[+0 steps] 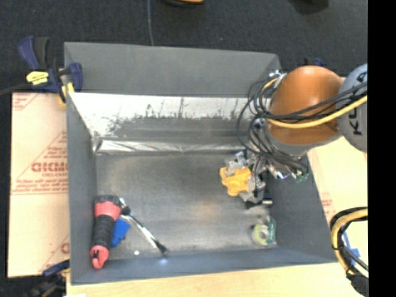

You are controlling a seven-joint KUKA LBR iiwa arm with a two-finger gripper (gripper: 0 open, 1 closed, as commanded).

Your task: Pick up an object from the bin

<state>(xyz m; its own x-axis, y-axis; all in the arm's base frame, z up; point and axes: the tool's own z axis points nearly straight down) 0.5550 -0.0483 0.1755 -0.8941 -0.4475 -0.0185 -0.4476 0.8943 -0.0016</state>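
My gripper (258,190) hangs below the arm's orange cover at the right side of the bin, low over the floor. A small yellow lumpy thing (235,180) with a grey piece at its top lies right against the gripper's left side; whether it is gripped is not visible. Just in front of the gripper, near the bin's front right corner, lies a small round green and white thing (264,232).
In the front left corner lie a black tool with red ends (103,231), a blue piece (120,230) beside it and a thin metal part (146,234). The bin's sloped back wall rises behind the gripper.
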